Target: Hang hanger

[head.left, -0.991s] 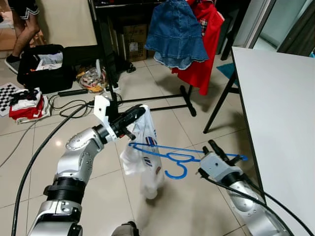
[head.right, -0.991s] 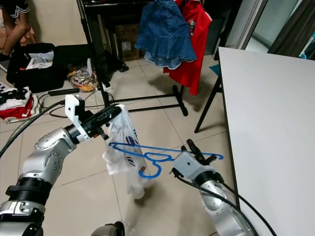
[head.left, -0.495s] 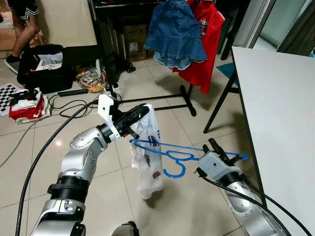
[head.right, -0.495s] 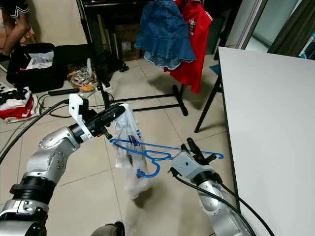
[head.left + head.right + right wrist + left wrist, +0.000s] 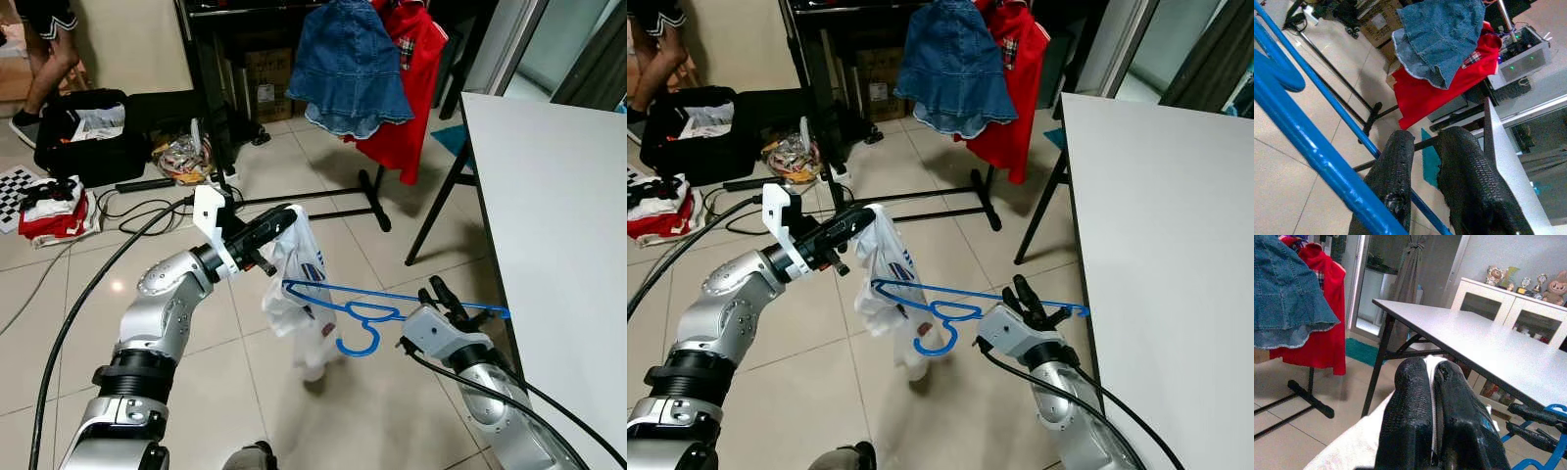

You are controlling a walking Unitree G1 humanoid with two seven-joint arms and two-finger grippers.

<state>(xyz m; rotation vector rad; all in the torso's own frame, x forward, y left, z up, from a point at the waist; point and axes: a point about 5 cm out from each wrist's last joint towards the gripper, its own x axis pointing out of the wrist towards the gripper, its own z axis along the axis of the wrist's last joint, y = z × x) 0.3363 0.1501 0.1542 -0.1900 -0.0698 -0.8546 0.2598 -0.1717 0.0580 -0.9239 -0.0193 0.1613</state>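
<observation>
My left fingers pinching the white shirt over open floor, my right fingers clamped on the blue hanger end beside the desk edge, clothes rack ahead across bare tiles

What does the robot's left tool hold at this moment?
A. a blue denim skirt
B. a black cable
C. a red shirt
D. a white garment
D: the left tool is closed on a white garment, which hangs from it above the floor.
</observation>
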